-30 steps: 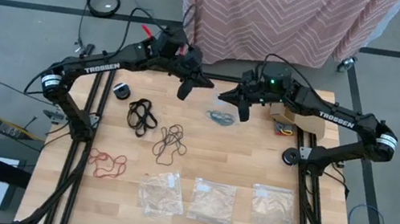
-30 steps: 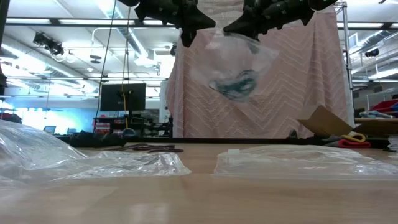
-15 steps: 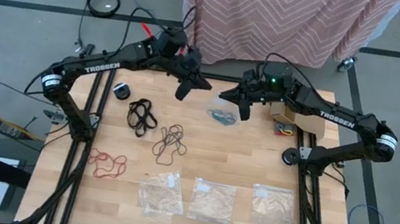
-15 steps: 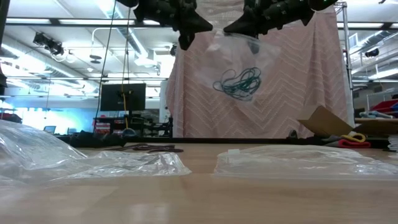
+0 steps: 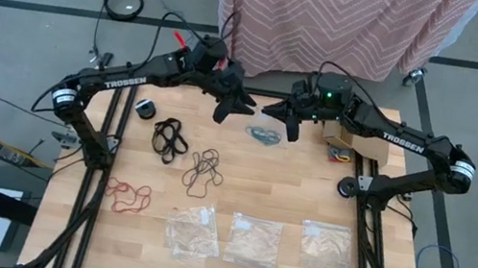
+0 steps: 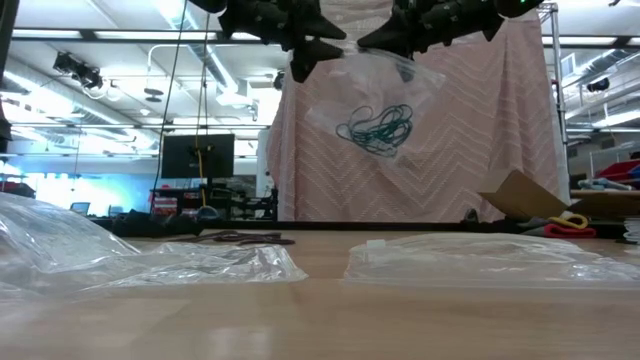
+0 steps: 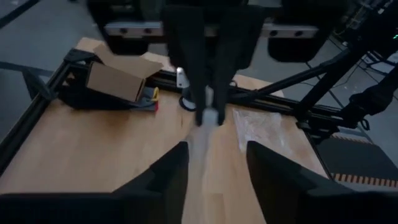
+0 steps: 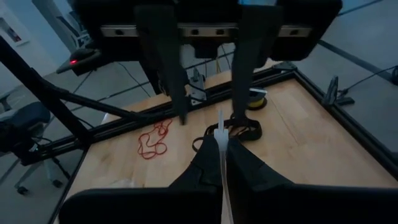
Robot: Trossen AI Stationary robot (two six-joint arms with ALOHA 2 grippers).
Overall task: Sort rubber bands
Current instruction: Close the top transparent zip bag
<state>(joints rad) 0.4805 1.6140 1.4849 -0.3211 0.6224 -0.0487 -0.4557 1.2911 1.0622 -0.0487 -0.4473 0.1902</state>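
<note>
Teal rubber bands [image 6: 376, 128] in bag [image 6: 385, 95], high and low views | right gripper [image 8: 222, 147] pinches bag | left gripper [image 7: 216, 163] spread, empty

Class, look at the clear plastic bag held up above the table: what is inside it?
Inside the clear plastic bag is a tangled cluster of teal rubber bands. The right claw, shut, pinches the bag's top edge, hiding that part. No other contents show through the clear plastic.
</note>
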